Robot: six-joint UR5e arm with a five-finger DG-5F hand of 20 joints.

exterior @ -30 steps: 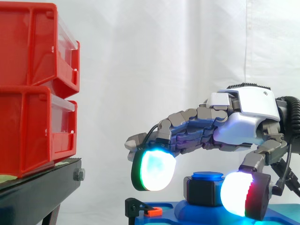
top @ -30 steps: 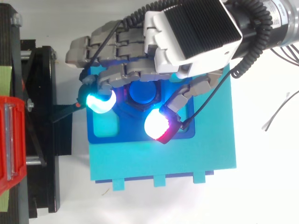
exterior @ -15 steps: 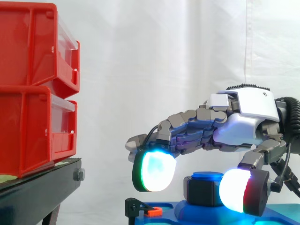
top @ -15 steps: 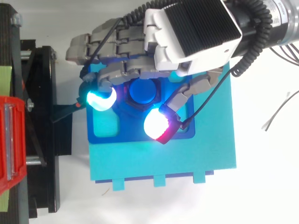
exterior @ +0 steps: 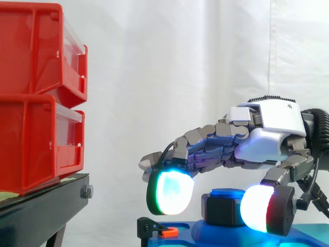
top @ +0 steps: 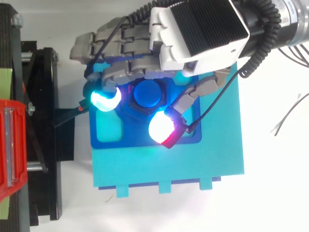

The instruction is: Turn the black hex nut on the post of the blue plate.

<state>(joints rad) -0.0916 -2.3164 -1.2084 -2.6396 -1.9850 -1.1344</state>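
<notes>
From the side, the hand [exterior: 267,128] had sunk a little over the last second. Its cyan-glowing pad [exterior: 169,193] hung lower and nearer the blue plate [exterior: 205,234], still apart from the black hex nut [exterior: 221,210] on its left. The thumb pad [exterior: 259,208], white with a red edge, lay against the nut's right side and overlapped it. The nut sat low on the blue post [exterior: 227,193], and its faces looked as they had a second before. I judged that no real turn had yet been made and that the hand was only getting into position. The red bins [exterior: 36,92] on the black stand [exterior: 41,208] stood well off to the left.

From above, almost nothing had moved. The hand [top: 193,34] covered the far half of the plate [top: 145,140], which lay on a teal base [top: 169,166]. The post [top: 148,94] showed between fingers and thumb, ringed by the nut [top: 133,111].

This view showed what the side view hid. The thumb pad [top: 163,128] touched the nut's near corner, and a magenta glow under the curled fingers lay at its opposite edge. From that I took the hand to be still open around the nut. The drop in height showed in the side view alone.
</notes>
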